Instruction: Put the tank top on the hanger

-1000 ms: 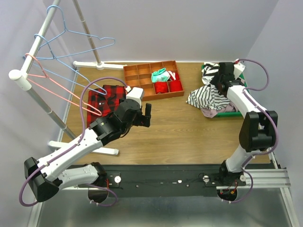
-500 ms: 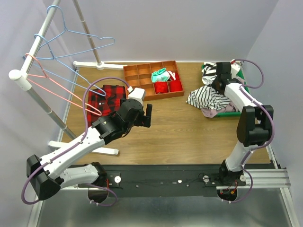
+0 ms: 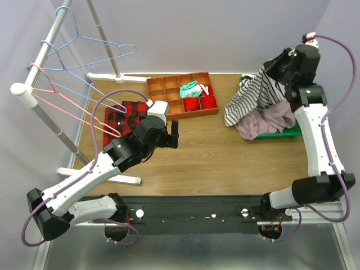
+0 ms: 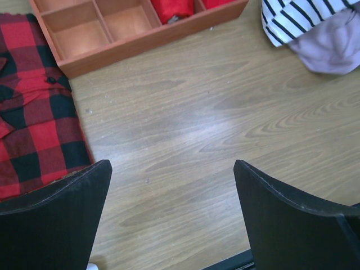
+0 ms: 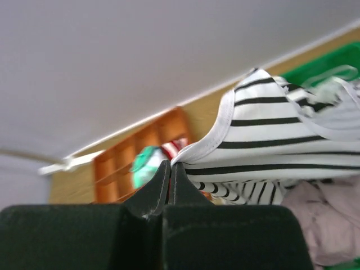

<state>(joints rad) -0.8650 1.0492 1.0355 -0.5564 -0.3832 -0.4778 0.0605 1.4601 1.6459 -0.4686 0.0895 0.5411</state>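
Observation:
The tank top (image 3: 256, 91), white with thin black stripes, hangs from my right gripper (image 3: 274, 67) above the back right corner and drapes down onto the clothes pile. In the right wrist view the gripper (image 5: 171, 165) is shut on the white hem of the tank top (image 5: 281, 132). The light-blue hanger (image 3: 128, 47) hangs by its hook from the rack rail at the far left. My left gripper (image 3: 175, 135) hovers open over bare wood at mid-table, its jaws wide apart with nothing between them (image 4: 171, 166).
A red-black plaid shirt (image 3: 126, 115) lies left of my left gripper. An orange compartment tray (image 3: 169, 97) sits at the back. A pink-red hanger hangs on the rack (image 3: 25, 90). A mauve garment (image 3: 264, 121) and a broad-striped one (image 4: 292, 17) spill from the green bin (image 3: 284, 134).
My right gripper shut on the tank top and rose, pulling it up out of the pile. The left arm shifted only slightly.

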